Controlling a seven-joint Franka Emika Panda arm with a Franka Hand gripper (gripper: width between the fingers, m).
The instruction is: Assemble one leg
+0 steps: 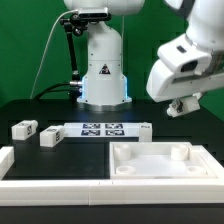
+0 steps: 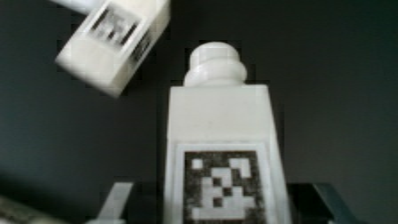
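In the wrist view a white leg [image 2: 217, 120] lies lengthwise between my fingers [image 2: 121, 200]. Its round peg points away from me and its coded tag [image 2: 222, 182] faces the camera. My gripper [image 2: 221, 205] looks shut on this leg, with thin dark slits beside it. A second leg [image 2: 111, 40] lies tilted on the dark table beyond. In the exterior view my gripper [image 1: 182, 106] hangs above the table at the right, over the back of the white tray-like piece [image 1: 150, 170]. Two more legs [image 1: 24, 127] [image 1: 50, 137] lie on the table at the left.
The marker board [image 1: 100, 128] lies flat in the middle of the table in front of the robot base [image 1: 104, 75]. A low white wall [image 1: 12, 160] runs along the front left. The tray-like piece has raised round corner sockets.
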